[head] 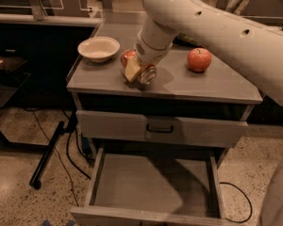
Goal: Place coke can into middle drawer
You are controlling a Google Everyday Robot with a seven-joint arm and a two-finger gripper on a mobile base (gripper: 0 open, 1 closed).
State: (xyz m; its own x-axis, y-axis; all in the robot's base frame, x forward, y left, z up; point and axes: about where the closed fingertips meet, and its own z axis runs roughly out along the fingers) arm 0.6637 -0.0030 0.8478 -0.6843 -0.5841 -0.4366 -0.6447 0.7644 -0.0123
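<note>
The coke can (128,57) is on its side just above the grey counter (212,84), red with a shiny silver end facing the front edge. My gripper (139,71) comes down from the white arm onto the can and is shut on it, with a yellowish finger (132,71) pressed against the can's near side. The can is held just above the countertop. The middle drawer (151,187) is pulled open below, with low side walls and a bare grey floor.
A white bowl (98,48) stands left of the can. A round red apple (199,59) sits to its right. A closed drawer front with a black handle (159,128) is above the open drawer. My white arm fills the upper right. Black cables lie on the floor at the left.
</note>
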